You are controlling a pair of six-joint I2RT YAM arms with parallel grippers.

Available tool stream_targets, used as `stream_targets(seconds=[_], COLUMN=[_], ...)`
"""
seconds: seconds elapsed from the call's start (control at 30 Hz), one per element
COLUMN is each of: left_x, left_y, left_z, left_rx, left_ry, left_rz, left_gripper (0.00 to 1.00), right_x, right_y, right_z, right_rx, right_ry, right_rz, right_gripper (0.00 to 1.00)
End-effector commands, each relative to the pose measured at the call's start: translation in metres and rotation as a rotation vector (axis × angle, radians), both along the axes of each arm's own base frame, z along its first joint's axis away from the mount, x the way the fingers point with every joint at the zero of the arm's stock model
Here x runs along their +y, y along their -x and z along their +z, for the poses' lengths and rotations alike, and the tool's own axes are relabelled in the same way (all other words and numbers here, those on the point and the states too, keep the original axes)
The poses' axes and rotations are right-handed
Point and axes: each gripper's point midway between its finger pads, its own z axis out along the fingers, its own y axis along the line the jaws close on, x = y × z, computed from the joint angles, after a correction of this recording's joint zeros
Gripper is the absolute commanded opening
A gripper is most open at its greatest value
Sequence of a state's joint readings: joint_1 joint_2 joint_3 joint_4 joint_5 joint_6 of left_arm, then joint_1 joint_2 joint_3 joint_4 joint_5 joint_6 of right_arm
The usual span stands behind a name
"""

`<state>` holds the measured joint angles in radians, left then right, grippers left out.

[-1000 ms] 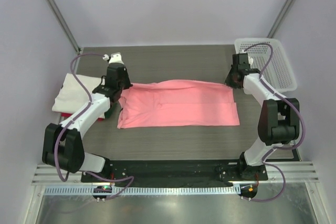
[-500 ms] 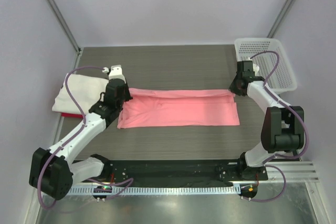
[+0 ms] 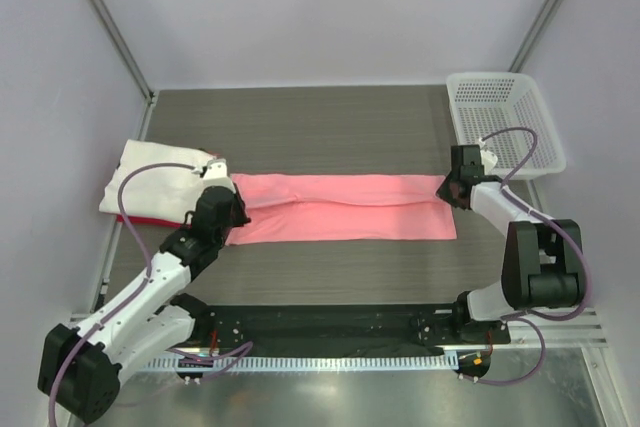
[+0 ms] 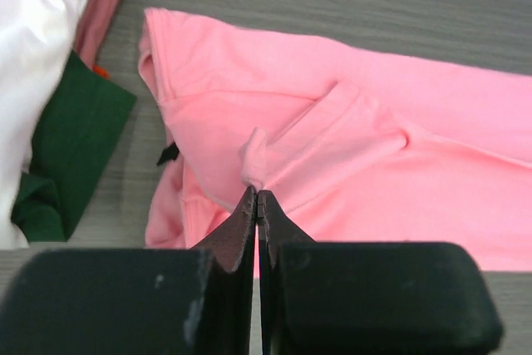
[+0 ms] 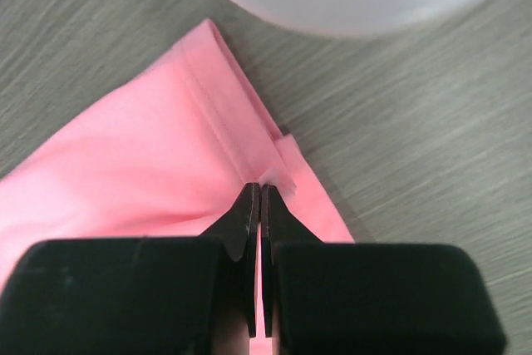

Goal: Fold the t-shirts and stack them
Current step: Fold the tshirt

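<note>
The salmon-pink t-shirt (image 3: 340, 207) lies as a long folded strip across the middle of the table. My left gripper (image 3: 236, 209) is shut on a pinch of the shirt's cloth (image 4: 253, 155) at its left end. My right gripper (image 3: 447, 190) is shut on the shirt's edge (image 5: 278, 174) at its right end. A folded white t-shirt (image 3: 150, 182) lies at the far left on top of a red one (image 3: 130, 219), of which only an edge shows. The white shirt also shows in the left wrist view (image 4: 33, 47).
The white mesh basket (image 3: 503, 119) stands at the back right, just beyond my right arm. A dark green cloth (image 4: 71, 151) lies under the white shirt's edge, next to the pink shirt's left end. The table's left edge is close to the stack.
Both grippers have pulled the far edge of the pink shirt toward the near side, folding it over. The shirt is now a narrower strip. Both arms have drawn back toward their bases.
</note>
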<state>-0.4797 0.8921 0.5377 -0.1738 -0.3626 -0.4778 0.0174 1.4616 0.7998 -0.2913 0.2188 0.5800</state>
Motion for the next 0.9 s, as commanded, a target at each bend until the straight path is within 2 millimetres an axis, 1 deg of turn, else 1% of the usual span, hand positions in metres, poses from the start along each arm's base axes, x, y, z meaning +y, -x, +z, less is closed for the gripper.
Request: stream_targets(seconds=[0.0, 0.03, 0.07, 0.1, 0.13, 0.17, 0.2, 0.23, 0.27, 0.3, 0.33, 0.37, 0.4, 0.43, 0.47, 0.5, 0.53, 0.57, 0.6, 0.63, 0.67, 0.7, 0.73, 0.77, 0.8, 0.83, 0.87], left_x=[-0.009, -0.013, -0.014, -0.015, -0.023, -0.026, -0.030, -0.032, -0.036, -0.037, -0.037, -0.034, -0.032, -0.029, -0.029, -0.025, -0.024, -0.027, -0.026, -0.026, -0.027, -0.024, -0.029, -0.029, -0.029, -0.028, -0.026], left_y=[0.018, 0.023, 0.027, 0.034, 0.039, 0.043, 0.046, 0.050, 0.053, 0.054, 0.053, 0.050, 0.050, 0.047, 0.041, 0.037, 0.033, 0.022, 0.016, 0.009, 0.002, -0.013, -0.018, -0.024, -0.037, -0.042, -0.049], left_z=[-0.010, -0.010, -0.013, -0.021, -0.021, -0.022, -0.023, -0.026, -0.021, -0.019, -0.014, -0.010, -0.010, -0.009, 0.008, -0.002, -0.001, 0.014, 0.001, 0.000, -0.001, -0.002, -0.004, -0.005, -0.012, -0.013, -0.015], left_rx=[0.018, 0.020, 0.030, 0.054, 0.058, 0.062, 0.065, 0.074, 0.065, 0.061, 0.052, 0.038, 0.051, 0.058, 0.038, 0.092, 0.108, 0.099, 0.169, 0.193, 0.217, 0.250, 0.278, 0.295, 0.330, 0.339, 0.344], left_ry=[0.074, 0.105, 0.119, 0.125, 0.158, 0.180, 0.192, 0.205, 0.235, 0.247, 0.259, 0.263, 0.275, 0.269, 0.274, 0.228, 0.212, 0.212, 0.183, 0.172, 0.173, 0.181, 0.213, 0.234, 0.255, 0.268, 0.273], left_rz=[-0.026, -0.042, -0.047, -0.054, -0.096, -0.105, -0.120, -0.137, -0.154, -0.157, -0.151, -0.124, -0.090, -0.066, -0.051, -0.021, -0.006, -0.001, 0.011, 0.013, 0.020, 0.043, 0.024, 0.025, 0.036, 0.048, 0.063], left_gripper=[0.01, 0.05, 0.09, 0.16, 0.25, 0.31, 0.37, 0.48, 0.52, 0.56, 0.63, 0.68, 0.72, 0.77, 0.77, 0.78, 0.79, 0.79, 0.79, 0.80, 0.80, 0.80, 0.80, 0.79, 0.77, 0.76, 0.76], right_x=[-0.009, -0.009, -0.009, -0.010, -0.011, -0.010, -0.008, 0.001, 0.008, 0.025, 0.036, 0.054, 0.080, 0.095, 0.128, 0.152, 0.171, 0.194, 0.210, 0.237, 0.252, 0.272, 0.291, 0.305, 0.319, 0.333, 0.342], right_y=[-0.017, -0.015, -0.016, -0.017, -0.015, -0.017, -0.015, -0.016, -0.022, -0.023, -0.025, -0.029, -0.031, -0.032, -0.029, -0.034, -0.036, -0.031, -0.030, -0.029, -0.030, -0.030, -0.026, -0.029, -0.032, -0.029, -0.032], right_z=[0.025, 0.024, 0.029, 0.030, 0.031, 0.039, 0.040, 0.044, 0.052, 0.061, 0.070, 0.078, 0.084, 0.085, 0.091, 0.106, 0.102, 0.106, 0.107, 0.110, 0.113, 0.127, 0.129, 0.115, 0.127, 0.122, 0.107], right_rx=[-0.161, -0.164, -0.182, -0.189, -0.197, -0.230, -0.241, -0.262, -0.300, -0.326, -0.346, -0.369, -0.379, -0.379, -0.385, -0.425, -0.410, -0.403, -0.400, -0.390, -0.397, -0.415, -0.406, -0.373, -0.388, -0.374, -0.340], right_ry=[-0.001, -0.006, -0.009, -0.009, -0.008, -0.013, -0.018, -0.047, -0.051, -0.057, -0.056, -0.089, -0.125, -0.169, -0.279, -0.329, -0.365, -0.424, -0.448, -0.478, -0.501, -0.546, -0.582, -0.605, -0.631, -0.640, -0.640], right_rz=[-0.092, -0.098, -0.105, -0.113, -0.119, -0.122, -0.111, -0.068, -0.020, 0.040, 0.077, 0.150, 0.239, 0.291, 0.418, 0.491, 0.547, 0.633, 0.683, 0.757, 0.798, 0.865, 0.907, 0.930, 0.971, 1.002, 1.010], right_gripper=[0.04, 0.13, 0.22, 0.36, 0.54, 0.59, 0.60, 0.60, 0.61, 0.60, 0.61, 0.61, 0.60, 0.60, 0.59, 0.58, 0.57, 0.57, 0.56, 0.56, 0.56, 0.56, 0.57, 0.56, 0.57, 0.57, 0.56])
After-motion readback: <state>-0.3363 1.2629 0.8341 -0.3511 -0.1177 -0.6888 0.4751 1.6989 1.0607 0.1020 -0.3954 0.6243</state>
